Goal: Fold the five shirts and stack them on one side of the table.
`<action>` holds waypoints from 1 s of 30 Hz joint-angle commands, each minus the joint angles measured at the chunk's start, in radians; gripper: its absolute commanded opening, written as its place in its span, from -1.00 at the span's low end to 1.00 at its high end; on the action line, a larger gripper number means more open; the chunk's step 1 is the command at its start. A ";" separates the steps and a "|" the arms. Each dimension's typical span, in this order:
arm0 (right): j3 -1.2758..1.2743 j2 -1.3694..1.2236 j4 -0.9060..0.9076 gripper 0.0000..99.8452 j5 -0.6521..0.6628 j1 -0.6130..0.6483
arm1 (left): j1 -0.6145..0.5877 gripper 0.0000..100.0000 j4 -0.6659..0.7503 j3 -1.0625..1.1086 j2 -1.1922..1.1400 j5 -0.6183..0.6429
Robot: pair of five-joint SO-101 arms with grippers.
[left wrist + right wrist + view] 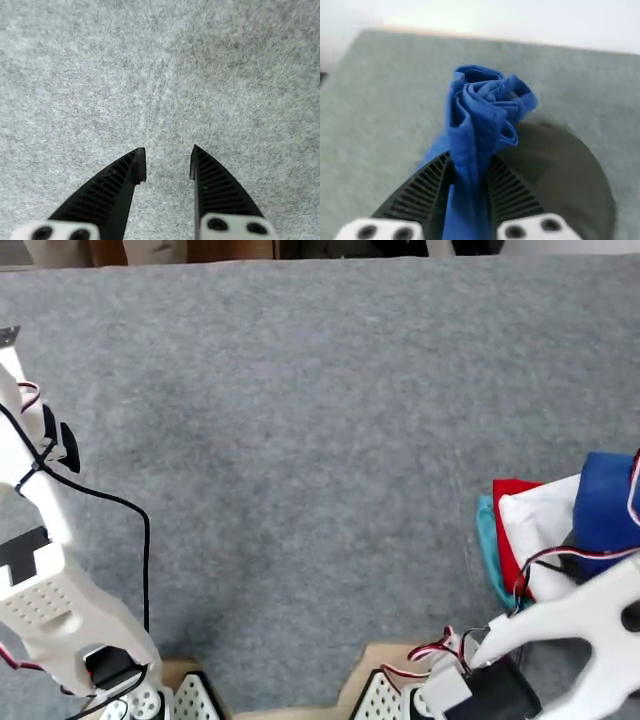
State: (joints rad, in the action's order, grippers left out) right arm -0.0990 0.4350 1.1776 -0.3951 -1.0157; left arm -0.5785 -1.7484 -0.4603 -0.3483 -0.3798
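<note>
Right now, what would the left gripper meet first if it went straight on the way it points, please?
Most likely the grey table cover: the left gripper, open and empty, points at it, nothing between.

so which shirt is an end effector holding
The blue shirt, clamped in the right end effector; the white, red and teal ones lie stacked.

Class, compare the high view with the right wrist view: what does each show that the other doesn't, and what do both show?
High view, not the wrist view: a red shirt, white shirt and teal shirt stacked at the table's right edge, plus the left arm at the far left. Right wrist view, not the high view: the right gripper clamped on bunched cloth. Both: the blue shirt and the grey table cover.
</note>
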 commanded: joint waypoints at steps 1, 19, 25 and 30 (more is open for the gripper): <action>0.061 0.061 0.046 -0.99 0.046 -0.070 | 0.006 -0.68 -0.011 -0.003 0.058 -0.006; 0.068 0.062 0.284 -0.14 0.172 -0.143 | 0.015 -0.68 -0.011 -0.005 0.065 -0.006; 0.062 0.182 0.382 -0.58 0.173 -0.015 | 0.012 -0.80 -0.011 0.020 0.067 -0.006; 0.025 0.311 0.388 -0.95 0.167 0.229 | 0.040 -0.96 -0.009 0.238 0.189 -0.014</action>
State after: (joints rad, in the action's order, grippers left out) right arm -0.0836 0.6667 1.5643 -0.2325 -0.9298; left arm -0.5662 -1.7484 -0.3299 -0.2839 -0.3798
